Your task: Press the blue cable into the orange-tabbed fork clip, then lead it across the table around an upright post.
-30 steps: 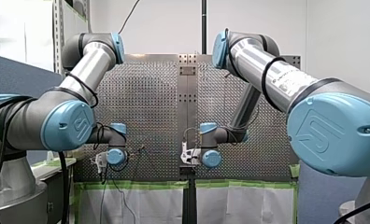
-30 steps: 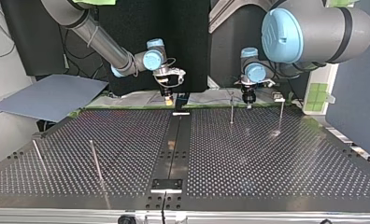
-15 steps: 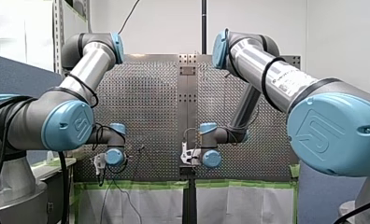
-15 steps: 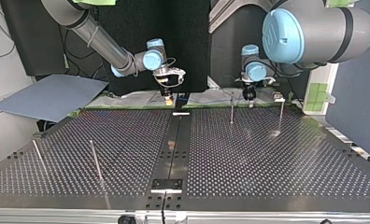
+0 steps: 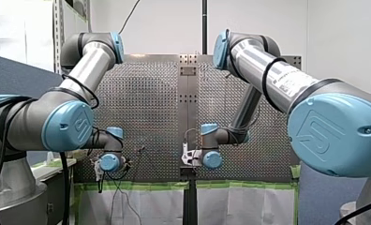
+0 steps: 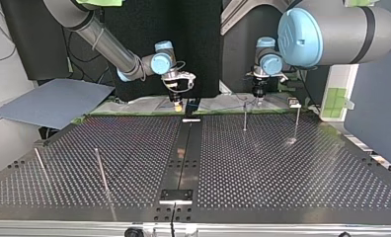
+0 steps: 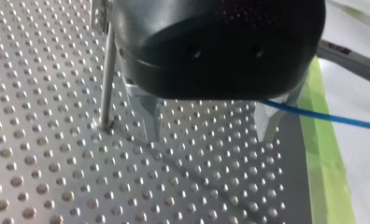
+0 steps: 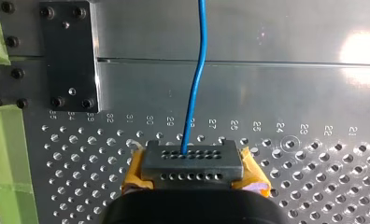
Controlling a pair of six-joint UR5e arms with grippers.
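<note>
"Right wrist view: what holds the blue cable (image 8: 196, 84)?"

"The right gripper (image 8: 192, 163) does. Its fingers (image 8: 220, 173), with yellow pads at the sides, are closed on a grey block at the end of the cable, which runs straight ahead of them over the table (image 8: 267, 93). The orange-tabbed fork clip is not seen in any view, so one cannot tell if the cable sits in it."

"And the left gripper (image 7: 206, 137)?"

"In the left wrist view its metal fingers (image 7: 145, 116) are spread, with nothing between them. The cable passes just beside one finger and goes away over the green tape (image 7: 321, 140)."

"How is the step done well?"

"Probably the left gripper must take the cable. The cable should come fully between the fingers before they close, and the right gripper should hold firm so that no slack appears."

"What stands in the way?"

"An upright post (image 7: 106, 79) stands just beside the other finger, and a sideways move may knock it. In the top view a second post (image 6: 297, 121) is at 2 o'clock of the table. A third post (image 6: 101, 170) and a fourth post (image 6: 39, 160) are near 9 o'clock, well apart from both grippers. A grey sheet (image 6: 50, 101) lies at 10 o'clock, off the table."
</note>
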